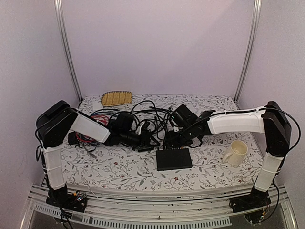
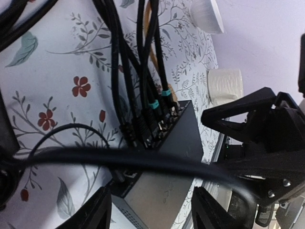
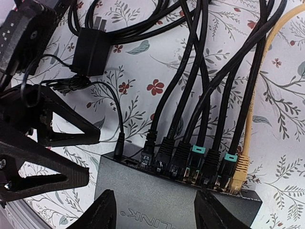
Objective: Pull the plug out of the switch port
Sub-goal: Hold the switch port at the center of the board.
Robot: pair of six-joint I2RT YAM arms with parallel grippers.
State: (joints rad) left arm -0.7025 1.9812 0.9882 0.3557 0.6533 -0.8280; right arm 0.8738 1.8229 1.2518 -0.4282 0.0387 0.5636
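The switch [image 1: 174, 159] is a flat black box lying near the table's middle; its far long edge carries the sockets. Several plugs [image 3: 190, 162] sit in that row: black ones, two with teal tabs [image 3: 198, 150] and a yellow one [image 3: 240, 167] at the right end. A thin power lead [image 3: 118, 143] enters at the left. My right gripper [image 3: 157, 214] hovers open above the switch [image 3: 157, 200], behind the plugs. My left gripper [image 2: 152, 214] is open too, straddling the switch's [image 2: 162, 191] end from the left, and holds nothing. Each gripper shows in the other's view: the left gripper [image 3: 93, 155] and the right gripper [image 2: 207, 140].
A tangle of black cables [image 1: 143, 112] runs from the plugs toward the back. One thick cable [image 2: 143, 160] crosses close in front of the left wrist camera. A black power adapter [image 3: 90, 50] lies among them. A cream mug [image 1: 236, 151] stands right, a woven basket [image 1: 116, 98] back left.
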